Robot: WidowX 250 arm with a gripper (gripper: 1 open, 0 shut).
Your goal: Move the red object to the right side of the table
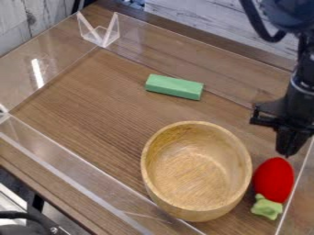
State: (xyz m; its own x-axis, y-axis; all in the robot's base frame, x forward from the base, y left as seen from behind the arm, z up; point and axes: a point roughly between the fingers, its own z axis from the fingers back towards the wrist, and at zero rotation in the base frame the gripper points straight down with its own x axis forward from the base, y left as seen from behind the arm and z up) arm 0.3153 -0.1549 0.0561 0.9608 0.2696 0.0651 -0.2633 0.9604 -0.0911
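Hovering closed, the end effector (292, 145) sits just above the red object (273, 178).

Round wooden bowl (196, 171) near the front, flat green block (174, 87) apart behind it

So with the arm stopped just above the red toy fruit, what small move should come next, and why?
Probably open the tool and lower it around the red toy fruit. Its fingers are pressed together just above the fruit, which lies free on the table against the wooden bowl, so nothing is gripped yet.
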